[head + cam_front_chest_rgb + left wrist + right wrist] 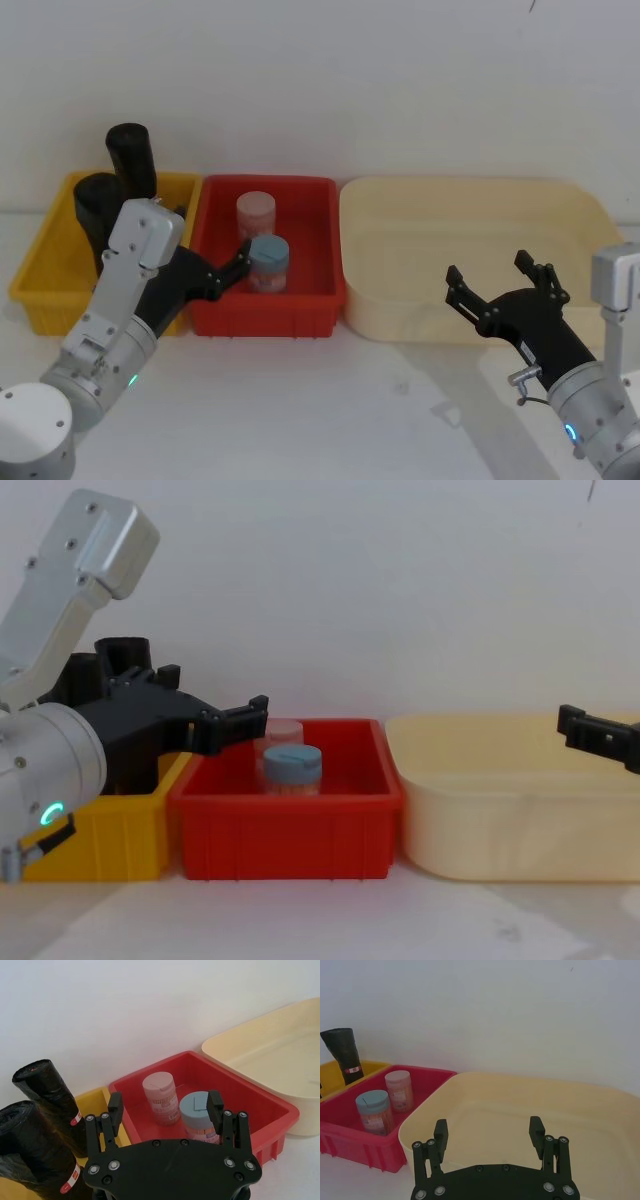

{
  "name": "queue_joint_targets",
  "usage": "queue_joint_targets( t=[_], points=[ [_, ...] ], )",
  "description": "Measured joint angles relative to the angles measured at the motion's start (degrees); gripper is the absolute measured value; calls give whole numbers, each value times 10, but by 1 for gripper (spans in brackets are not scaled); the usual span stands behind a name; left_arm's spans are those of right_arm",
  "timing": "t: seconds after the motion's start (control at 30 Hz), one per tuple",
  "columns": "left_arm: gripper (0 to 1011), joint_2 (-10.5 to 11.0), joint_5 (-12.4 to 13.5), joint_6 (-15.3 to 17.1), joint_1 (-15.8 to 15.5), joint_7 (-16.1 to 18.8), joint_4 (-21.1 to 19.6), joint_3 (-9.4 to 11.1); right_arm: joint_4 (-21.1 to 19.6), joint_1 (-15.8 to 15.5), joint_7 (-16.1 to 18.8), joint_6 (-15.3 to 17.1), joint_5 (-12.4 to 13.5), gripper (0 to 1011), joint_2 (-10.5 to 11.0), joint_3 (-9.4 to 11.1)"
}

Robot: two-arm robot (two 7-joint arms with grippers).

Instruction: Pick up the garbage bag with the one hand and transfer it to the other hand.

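1. The garbage bag [130,158] is being left untouched, upright at the back edge of the yellow bin [40,275], beside a look-alike roll [93,200].
2. The left gripper [165,1107] is being held wide open and empty over that bin's right edge.
3. The right gripper [489,270] is being held spread wide over the front edge of the cream tub [380,195]; pickup and handover are both still being awaited.

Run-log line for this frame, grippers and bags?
phase: pre-grasp | left gripper: open, near yellow bin | right gripper: open, by cream tub | garbage bags: both standing in yellow bin, ungrasped
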Motion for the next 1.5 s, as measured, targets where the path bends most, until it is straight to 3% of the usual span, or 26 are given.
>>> queue_joint_targets(
  t=[0.77,1.07,1.3,1.5],
  points=[
    [1001,0,0,0,0,0,0,0,0,1,0,1,0,1001,0,0],
    [1001,4,0,17,-7,-9,-20,-3,14,35,27,24,-3,1002,8,-11],
    [1001,28,-19,48,-4,-32,-72,-24,26,83,61,61,-10,1001,17,-29],
    [1001,63,-53,76,21,-55,-126,-69,37,133,93,101,-18,1001,21,-49]
  ],
)
